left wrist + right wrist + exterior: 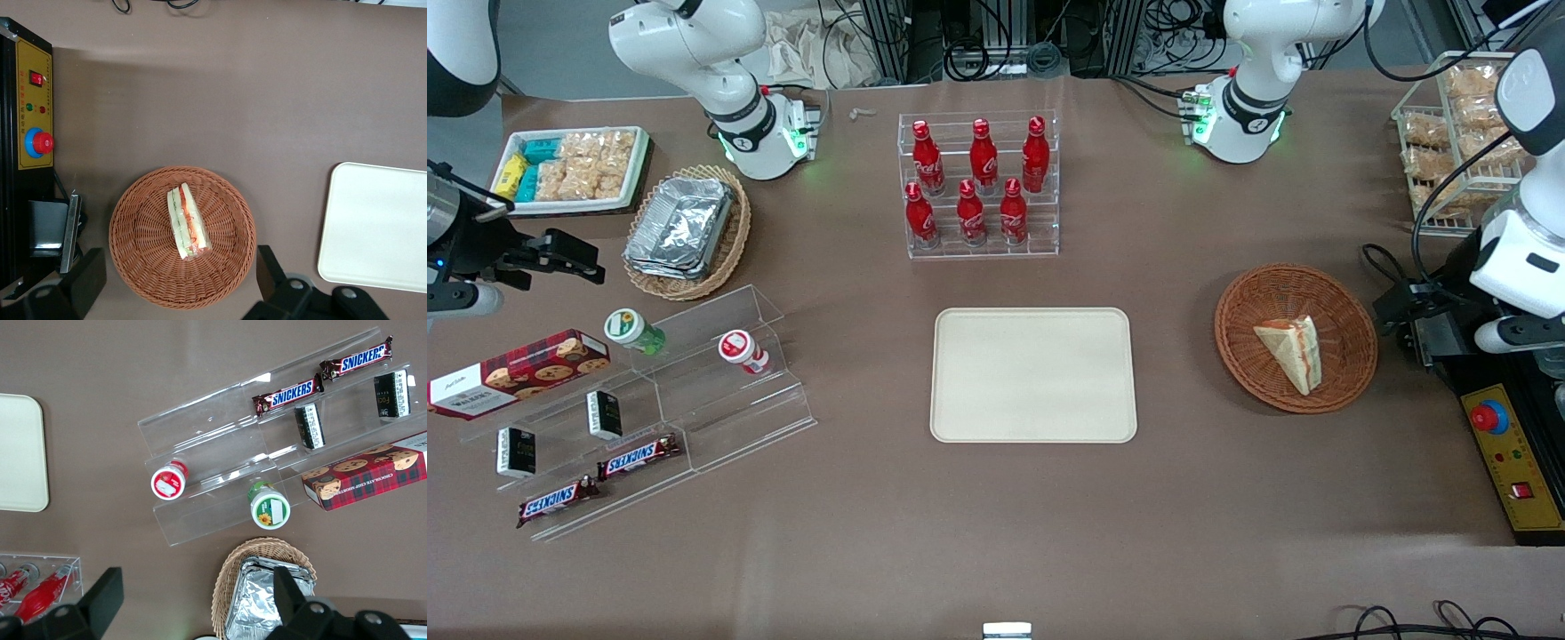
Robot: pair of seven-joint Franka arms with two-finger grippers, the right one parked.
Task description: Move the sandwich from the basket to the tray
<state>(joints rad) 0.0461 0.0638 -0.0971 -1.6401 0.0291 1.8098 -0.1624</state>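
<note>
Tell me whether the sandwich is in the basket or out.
In: the sandwich lies inside the basket, with the open gripper above it.

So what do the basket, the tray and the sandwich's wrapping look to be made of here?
Basket: reddish-brown woven wicker, its weave visible. Tray: smooth matte cream, probably plastic or pressed fibre. Sandwich: pale bread; faint sheen suggests clear film. The gripper hovers above the basket, jaws open.
</note>
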